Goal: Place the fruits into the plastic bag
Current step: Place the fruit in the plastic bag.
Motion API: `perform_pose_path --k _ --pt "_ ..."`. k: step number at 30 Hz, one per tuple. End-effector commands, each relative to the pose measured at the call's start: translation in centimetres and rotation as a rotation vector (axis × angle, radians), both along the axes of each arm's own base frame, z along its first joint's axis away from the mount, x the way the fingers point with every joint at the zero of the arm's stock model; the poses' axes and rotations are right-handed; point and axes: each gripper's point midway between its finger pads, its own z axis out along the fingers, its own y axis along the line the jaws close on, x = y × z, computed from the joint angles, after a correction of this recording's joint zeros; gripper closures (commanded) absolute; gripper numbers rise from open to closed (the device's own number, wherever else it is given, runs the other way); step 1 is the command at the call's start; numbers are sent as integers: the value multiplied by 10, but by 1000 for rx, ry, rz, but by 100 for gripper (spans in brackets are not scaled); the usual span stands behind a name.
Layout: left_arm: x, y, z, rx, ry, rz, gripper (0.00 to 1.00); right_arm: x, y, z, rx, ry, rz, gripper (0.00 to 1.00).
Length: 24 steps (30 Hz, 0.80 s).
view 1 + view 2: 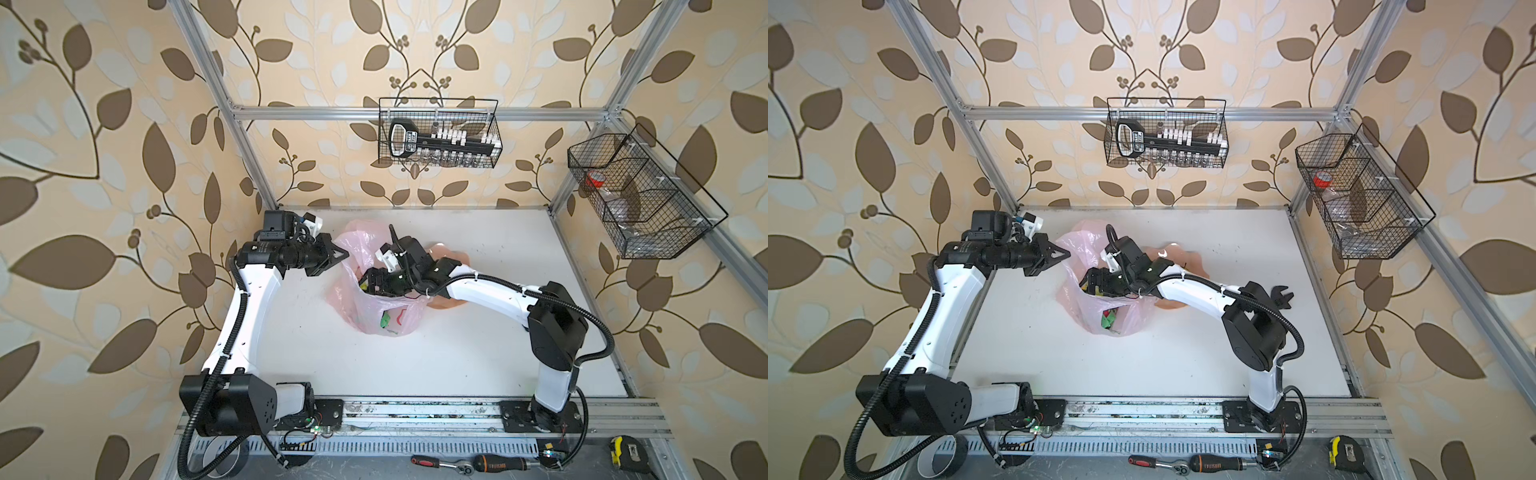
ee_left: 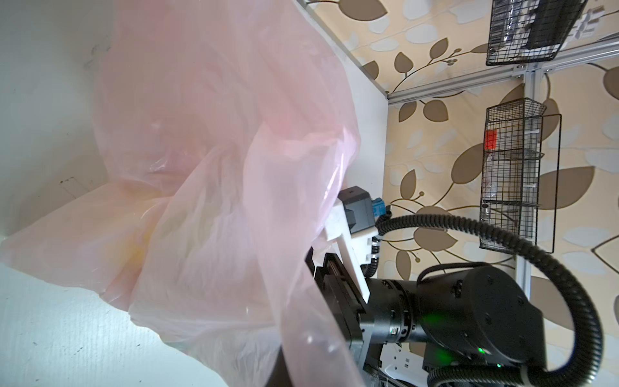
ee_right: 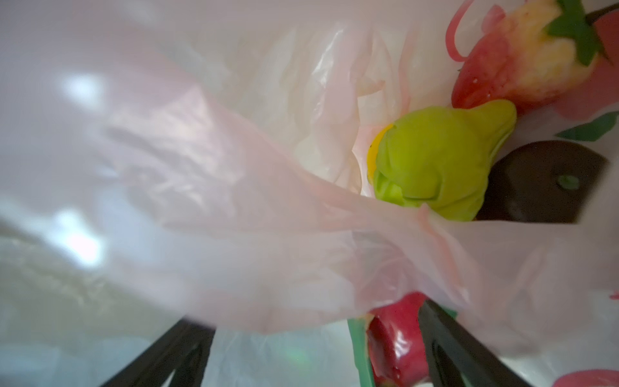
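In both top views the bag (image 1: 376,286) stands slumped mid-worktop (image 1: 478,353), its mouth held up by the left claw (image 1: 340,254), pinched together on the rim; the right claw (image 1: 374,284) reaches down inside. Beside it in a top view lies the dish (image 1: 1177,257). The left wrist view shows thin, limp film (image 2: 214,187) that drapes and will likely collapse if let go, so the rim or a handle looks the best hold. In the right wrist view the right claw's fingers (image 3: 449,338) stand apart, holding nothing, among a pear (image 3: 435,160), a strawberry (image 3: 522,63) and an apple (image 3: 395,338) in the bag: light, smooth, probably slippery; grip across the middle.
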Motion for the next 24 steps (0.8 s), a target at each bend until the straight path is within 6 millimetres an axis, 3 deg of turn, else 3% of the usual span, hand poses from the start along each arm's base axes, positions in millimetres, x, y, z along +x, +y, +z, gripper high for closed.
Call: perform_pose_path --k 1,8,20,24 --pt "-5 -6 11 -3 -33 -30 100 -2 -9 -10 -25 20 19 4" --pt "-15 -2 -12 30 17 -27 100 1 -20 6 -66 -32 34 0" --pt "-15 1 -16 54 20 -23 100 -6 -73 54 -91 -113 -7 0" --pt "-16 0 -15 51 16 -32 100 -4 -103 72 -85 -138 -57 0"
